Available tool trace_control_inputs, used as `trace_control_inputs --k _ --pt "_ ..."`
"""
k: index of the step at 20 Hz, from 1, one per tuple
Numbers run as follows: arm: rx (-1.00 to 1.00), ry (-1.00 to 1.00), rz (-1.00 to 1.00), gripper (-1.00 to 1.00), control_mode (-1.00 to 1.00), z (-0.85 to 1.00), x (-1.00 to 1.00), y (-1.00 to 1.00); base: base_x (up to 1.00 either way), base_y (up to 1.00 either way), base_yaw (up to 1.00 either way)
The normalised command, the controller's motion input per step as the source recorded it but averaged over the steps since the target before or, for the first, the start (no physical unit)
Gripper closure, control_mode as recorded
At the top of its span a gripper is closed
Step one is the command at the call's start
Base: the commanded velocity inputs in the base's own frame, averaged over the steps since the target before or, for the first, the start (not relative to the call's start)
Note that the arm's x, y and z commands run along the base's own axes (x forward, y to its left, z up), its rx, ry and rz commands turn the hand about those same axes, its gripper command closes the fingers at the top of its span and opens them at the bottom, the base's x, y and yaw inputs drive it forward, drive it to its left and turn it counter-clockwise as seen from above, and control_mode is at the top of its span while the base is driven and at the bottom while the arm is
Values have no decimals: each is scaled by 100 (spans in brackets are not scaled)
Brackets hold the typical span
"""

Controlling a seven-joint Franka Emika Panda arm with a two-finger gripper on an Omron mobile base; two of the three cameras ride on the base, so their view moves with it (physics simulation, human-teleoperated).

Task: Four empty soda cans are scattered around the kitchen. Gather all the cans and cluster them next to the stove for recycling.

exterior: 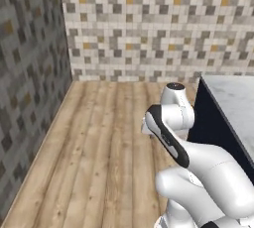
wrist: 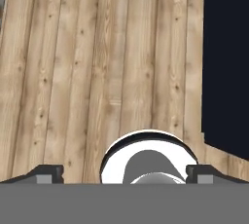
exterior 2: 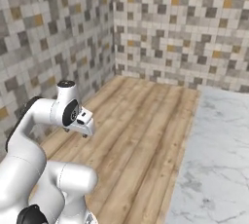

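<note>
The gripper is seen in the hand view with its two dark fingertips spread wide apart and nothing held between them. It is pointed downward at the wooden floor, well above the planks. In the right base view the gripper hangs folded close beside the arm's own body.

Outward from it, bare floor planks run to the mosaic tile walls that meet in a corner. A navy cabinet stands to the arm's right, topped by a white marble worktop, and the dark cabinet side is also caught at the right edge of the hand view.

No soda can and no stove can be made out from here, so their whereabouts cannot be told. The step in hand is judged to be a search or a drive toward a first can; the task appears barely begun.

For this step to be done well, the arm is best kept tucked and the gripper left spread while the base is turned away from the corner. The cabinet edge at the right should be given room, and the worktop should be scanned along its length before any reach is committed.
</note>
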Motion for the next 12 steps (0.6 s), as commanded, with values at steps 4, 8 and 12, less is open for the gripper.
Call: trace_control_inputs --k 4,8,12 --pt "0 0 0 -100 100 0 0 0 75 11 0" --pt "0 0 0 -100 100 0 0 0 75 9 0" --pt "0 0 0 -100 100 0 0 0 75 9 0"
